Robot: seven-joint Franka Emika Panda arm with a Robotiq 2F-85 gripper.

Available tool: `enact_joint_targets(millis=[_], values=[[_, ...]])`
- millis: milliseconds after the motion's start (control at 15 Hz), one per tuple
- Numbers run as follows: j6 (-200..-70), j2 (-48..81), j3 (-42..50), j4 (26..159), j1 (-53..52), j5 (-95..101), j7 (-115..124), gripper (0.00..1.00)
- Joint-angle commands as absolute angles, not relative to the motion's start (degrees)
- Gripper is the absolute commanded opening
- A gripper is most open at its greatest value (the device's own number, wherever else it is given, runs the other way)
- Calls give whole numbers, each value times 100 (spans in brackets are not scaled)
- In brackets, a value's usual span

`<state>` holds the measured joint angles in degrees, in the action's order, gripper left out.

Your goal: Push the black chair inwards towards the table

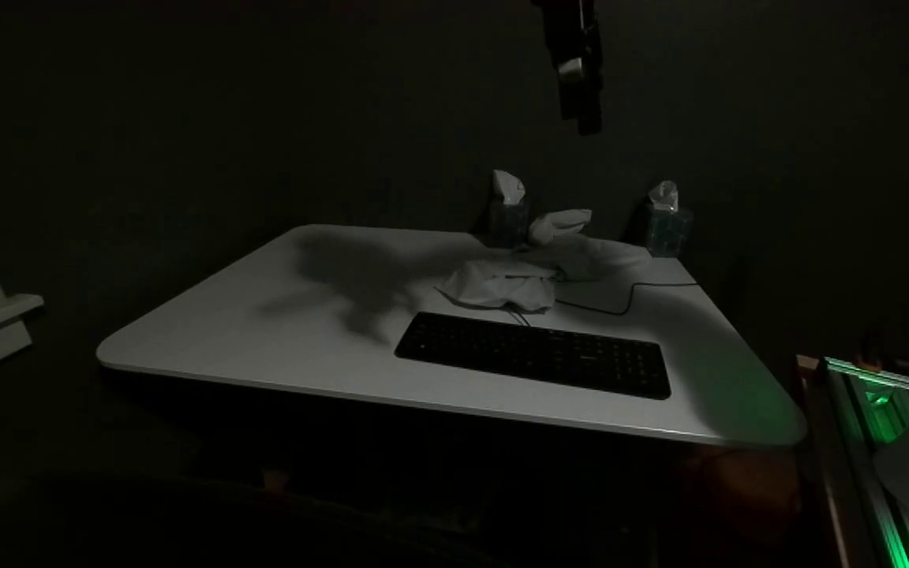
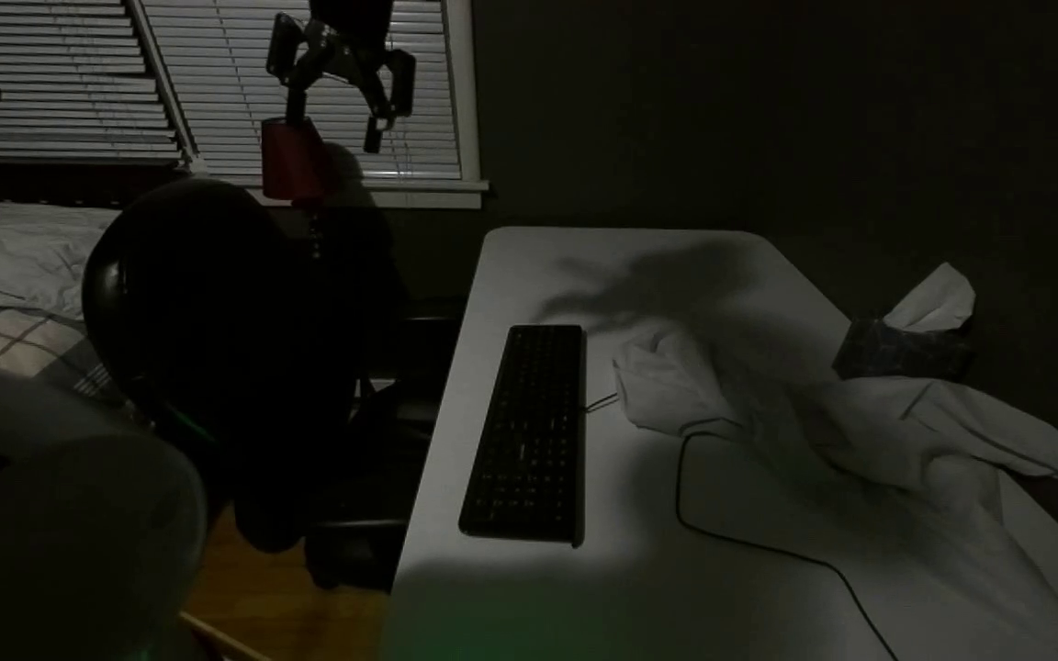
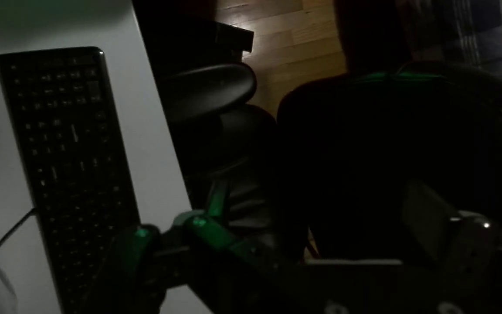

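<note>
The black chair (image 2: 208, 340) stands beside the long edge of the white table (image 2: 465, 441) in an exterior view. Its backrest is apart from the edge; its armrests reach the edge. In the wrist view the chair (image 3: 386, 144) fills the right side and the table (image 3: 146, 152) the left. In an exterior view a very dark curved shape, likely the chair (image 1: 147, 521), lies in front of the table (image 1: 210, 331). My gripper (image 2: 334, 124) is open and empty, above the chair's backrest level; it also shows in the other views (image 1: 587, 122) (image 3: 320, 205).
A black keyboard (image 2: 529, 431) lies near the chair-side edge. A crumpled white cloth (image 2: 676, 386), a cable (image 2: 749, 542) and tissue boxes (image 1: 508, 221) are on the table. A bed (image 2: 24, 257), a red lamp (image 2: 288, 161) and a pale rounded object (image 2: 79, 542) surround the chair.
</note>
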<state>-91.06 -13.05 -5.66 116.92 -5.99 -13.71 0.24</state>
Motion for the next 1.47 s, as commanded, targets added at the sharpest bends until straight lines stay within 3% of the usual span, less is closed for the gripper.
enact_joint_targets(millis=[0, 200, 933, 1400], values=[[-9646, -1096, -986, 11655, -829, -1350, 697, 100], [-10347, -1000, -1402, 11646, -1038, -924, 1197, 100], [-10117, -1043, -1166, 11676, -976, -1160, 899, 100], [-10069, 580, -1759, 10035, -1501, -730, 1250, 100]])
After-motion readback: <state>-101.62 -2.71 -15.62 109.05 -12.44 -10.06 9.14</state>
